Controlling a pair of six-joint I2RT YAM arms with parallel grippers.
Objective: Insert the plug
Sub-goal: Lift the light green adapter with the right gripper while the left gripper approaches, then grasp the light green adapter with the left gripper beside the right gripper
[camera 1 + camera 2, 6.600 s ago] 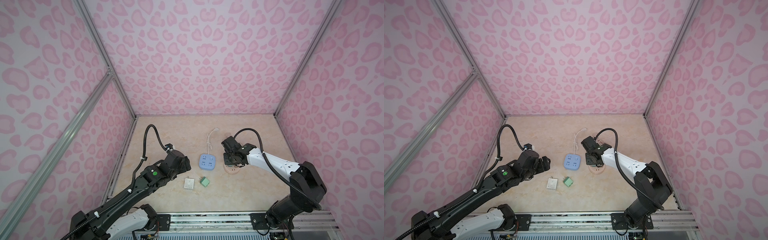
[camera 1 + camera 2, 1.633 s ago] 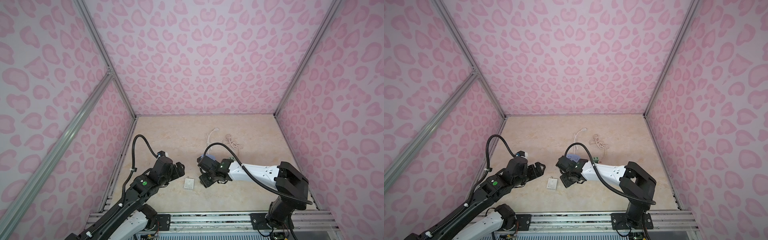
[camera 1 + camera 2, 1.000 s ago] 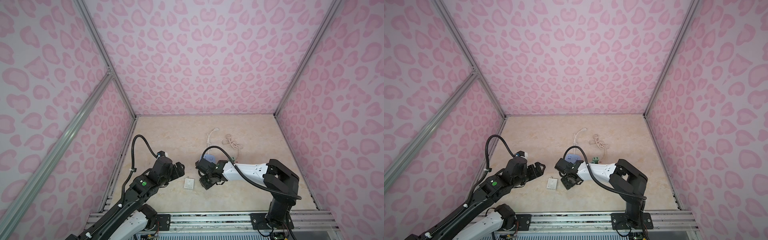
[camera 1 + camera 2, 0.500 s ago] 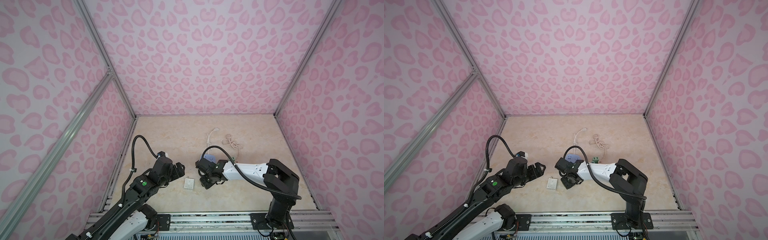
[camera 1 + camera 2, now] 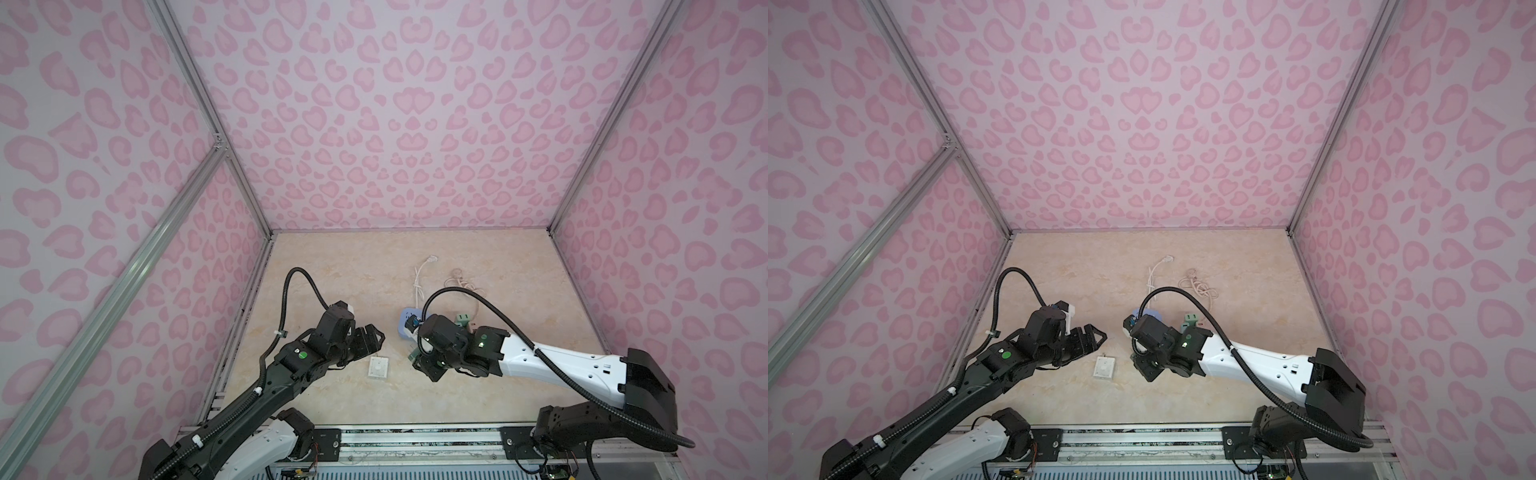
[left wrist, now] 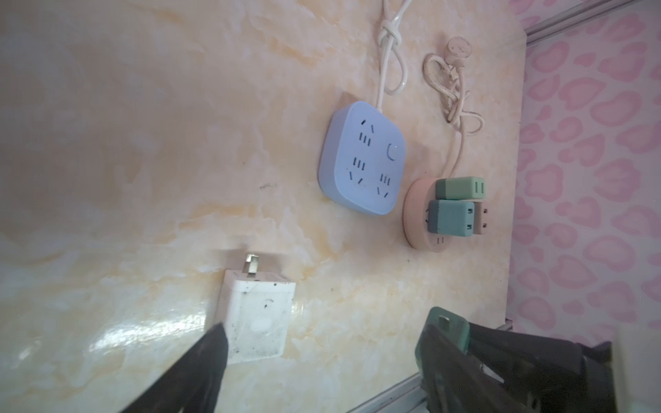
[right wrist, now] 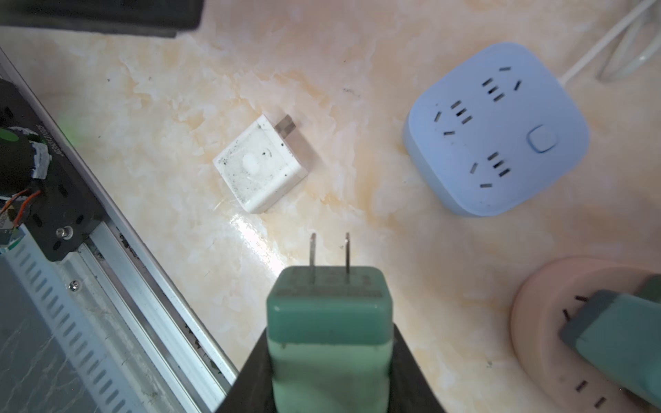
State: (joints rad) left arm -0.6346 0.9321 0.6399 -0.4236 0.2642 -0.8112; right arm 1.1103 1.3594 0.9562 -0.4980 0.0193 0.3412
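My right gripper (image 7: 329,343) is shut on a green plug (image 7: 329,321), which sits between its black fingers with both metal prongs sticking out past the tips. In both top views this gripper (image 5: 430,365) (image 5: 1148,368) hangs just in front of the blue power strip (image 5: 405,324) (image 7: 497,139). A white plug (image 5: 378,368) (image 6: 255,321) lies flat on the table. My left gripper (image 5: 372,336) (image 6: 323,343) stands open just left of the white plug, holding nothing.
A round pink socket (image 6: 416,229) (image 7: 536,321) with two green plugs in it sits right of the blue strip. White and beige cords (image 5: 419,282) trail toward the back. A metal rail (image 7: 143,257) runs along the table's front edge.
The right gripper came forward from the pink socket and shut on the green plug that lay beside the white one. The left arm came forward and down a little.
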